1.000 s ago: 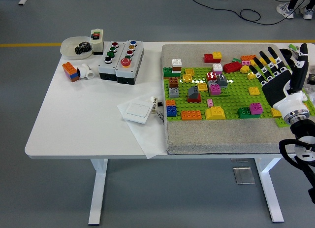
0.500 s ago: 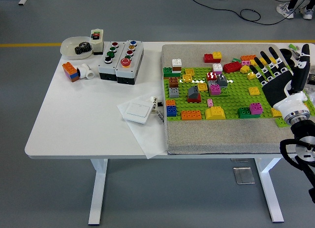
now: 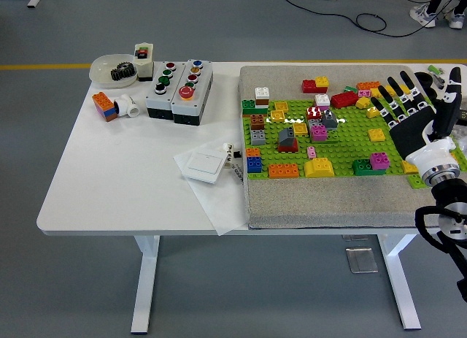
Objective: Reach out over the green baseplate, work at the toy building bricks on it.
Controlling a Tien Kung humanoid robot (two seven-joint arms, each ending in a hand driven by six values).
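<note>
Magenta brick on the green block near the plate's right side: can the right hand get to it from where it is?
Probably yes. The right hand hovers open just right of the magenta brick, and only low bricks on the green baseplate lie between them.

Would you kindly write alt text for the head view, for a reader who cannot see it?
The robot's right hand, fingers spread and holding nothing, hovers over the right end of a green baseplate dotted with colourful toy bricks, which lies on a grey mat on a white table. Left of the mat are a push-button box and a white bowl.
</note>
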